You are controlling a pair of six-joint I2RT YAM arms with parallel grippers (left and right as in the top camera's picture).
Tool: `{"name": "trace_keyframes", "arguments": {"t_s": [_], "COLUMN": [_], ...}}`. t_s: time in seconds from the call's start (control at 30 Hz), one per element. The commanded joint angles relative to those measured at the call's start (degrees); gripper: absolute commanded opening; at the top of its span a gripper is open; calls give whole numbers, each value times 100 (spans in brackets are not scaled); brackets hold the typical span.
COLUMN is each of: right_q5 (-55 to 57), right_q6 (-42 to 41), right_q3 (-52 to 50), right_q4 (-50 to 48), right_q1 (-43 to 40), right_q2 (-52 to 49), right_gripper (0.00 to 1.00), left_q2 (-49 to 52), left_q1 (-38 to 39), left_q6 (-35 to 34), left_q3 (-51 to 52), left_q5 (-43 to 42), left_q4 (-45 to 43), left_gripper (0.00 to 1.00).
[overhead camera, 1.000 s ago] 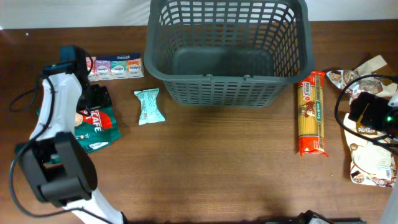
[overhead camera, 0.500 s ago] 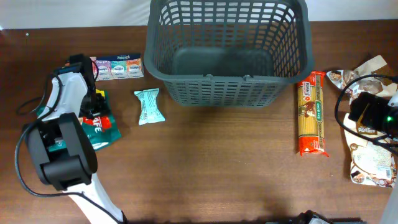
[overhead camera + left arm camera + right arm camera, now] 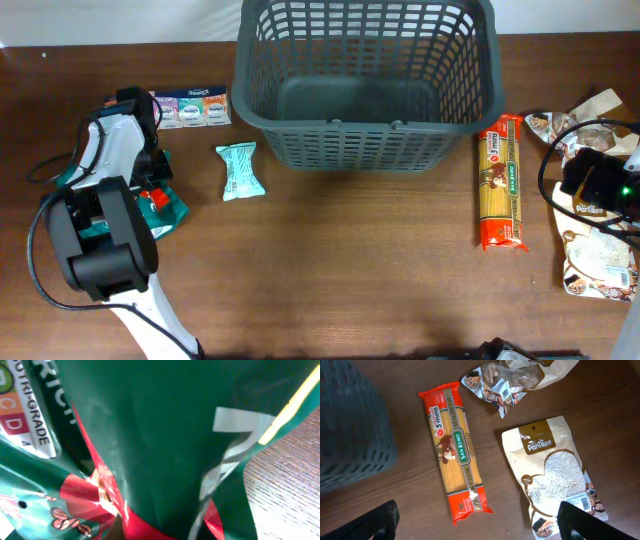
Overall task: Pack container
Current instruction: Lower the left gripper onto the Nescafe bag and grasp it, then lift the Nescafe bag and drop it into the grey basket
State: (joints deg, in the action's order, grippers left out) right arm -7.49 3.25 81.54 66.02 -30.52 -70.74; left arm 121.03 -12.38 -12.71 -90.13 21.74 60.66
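Note:
The container (image 3: pixel 365 150), a large dark grey lattice basket, stands empty at the back centre; its corner also shows in the right wrist view (image 3: pixel 350 425). My left gripper (image 3: pixel 149 172) is down at the far left, shut on a green and red coffee packet (image 3: pixel 166 207). That packet (image 3: pixel 150 435) fills the left wrist view and hides the fingers. At the right edge my right gripper (image 3: pixel 480 527) hangs open above the table, holding nothing. It sits to the right of a red spaghetti packet (image 3: pixel 455 450).
A mint-green packet (image 3: pixel 240 170) and a row of small boxes (image 3: pixel 188 108) lie left of the basket. The spaghetti (image 3: pixel 502 180) lies to its right. A brown PanRee pouch (image 3: pixel 555 470) and a clear snack bag (image 3: pixel 510 380) lie further right.
My left gripper has closed on the coffee packet, which now looks bunched and pulled in under the arm. The right arm has not moved.

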Motion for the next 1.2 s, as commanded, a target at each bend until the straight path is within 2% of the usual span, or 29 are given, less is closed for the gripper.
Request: {"name": "trace_keyframes", "arguments": {"t_s": [0.0, 0.27, 0.43, 0.53, 1.17], "right_q5": [68, 66, 68, 68, 68], "right_q6": [-9, -9, -9, -9, -9], "right_q3": [87, 87, 87, 87, 87], "right_q4": [4, 2, 4, 4, 4], "right_q1": [-31, -31, -31, -31, -31], "right_q2": [-13, -13, -13, -13, -13], "right_gripper": [99, 99, 99, 99, 99], "left_q2": [476, 472, 431, 374, -170], "left_q1": [-79, -79, -79, -79, -74], "left_q6": [-57, -52, -42, 260, 1003], "left_q3": [192, -168, -1104, -1735, -4481], "left_q5": [-240, -245, -289, -603, -1639], "left_q4": [-63, 295, 1027, 1320, 2428], "left_gripper": [2, 2, 2, 2, 2]}}
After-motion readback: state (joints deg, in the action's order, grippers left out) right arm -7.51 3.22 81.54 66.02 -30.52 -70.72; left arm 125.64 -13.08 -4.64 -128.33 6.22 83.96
